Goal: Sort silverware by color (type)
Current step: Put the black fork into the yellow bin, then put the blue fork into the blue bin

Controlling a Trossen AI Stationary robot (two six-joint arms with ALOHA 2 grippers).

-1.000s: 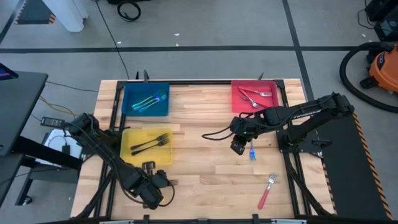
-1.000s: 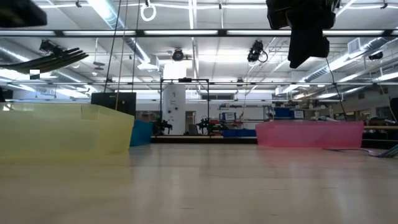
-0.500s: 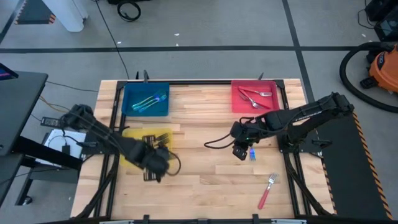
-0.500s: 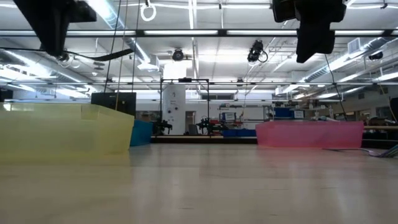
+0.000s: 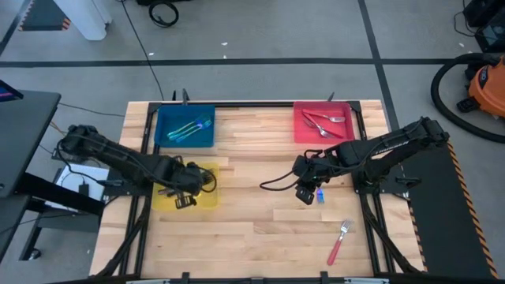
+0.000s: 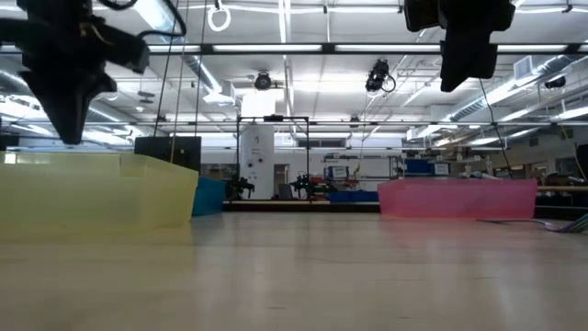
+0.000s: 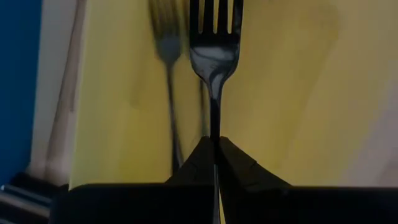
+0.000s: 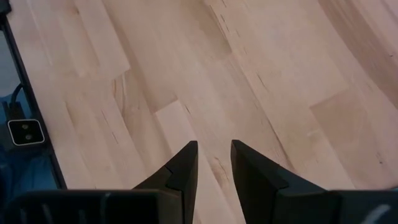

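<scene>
Left wrist view: the left pincer [image 7: 216, 144] is pinched tight on the thin dark handle of a black fork [image 7: 214, 43], whose tines point away from the camera over the yellow tray [image 7: 292, 87]. Two more dark forks lie blurred in the tray just beside it. From above, this pincer [image 5: 186, 189] hangs over the yellow tray [image 5: 167, 203] on the left of the surface [image 5: 252, 229], so the step in hand looks like delivering a black fork to its tray. The next move calls for lowering a little and letting go, so that the fork lands inside the walls beside the two already there rather than across the rim.

The right pincer [image 5: 305, 194] hangs over the bare wood right of centre, jaws partly apart with nothing between them [image 8: 213, 163]. A small blue fork [image 5: 320, 194] lies just beside it, probably its next pick.

Farther out, a red-handled fork [image 5: 338, 243] lies alone near the front right. The blue tray [image 5: 163, 139] at the back left holds teal forks [image 5: 191, 127]; the red tray [image 5: 304, 136] at the back right holds several forks [image 5: 321, 123]. Nothing stands between the left pincer and its drop; the right arm's loose cable [image 5: 276, 182] trails across the middle of the surface.
</scene>
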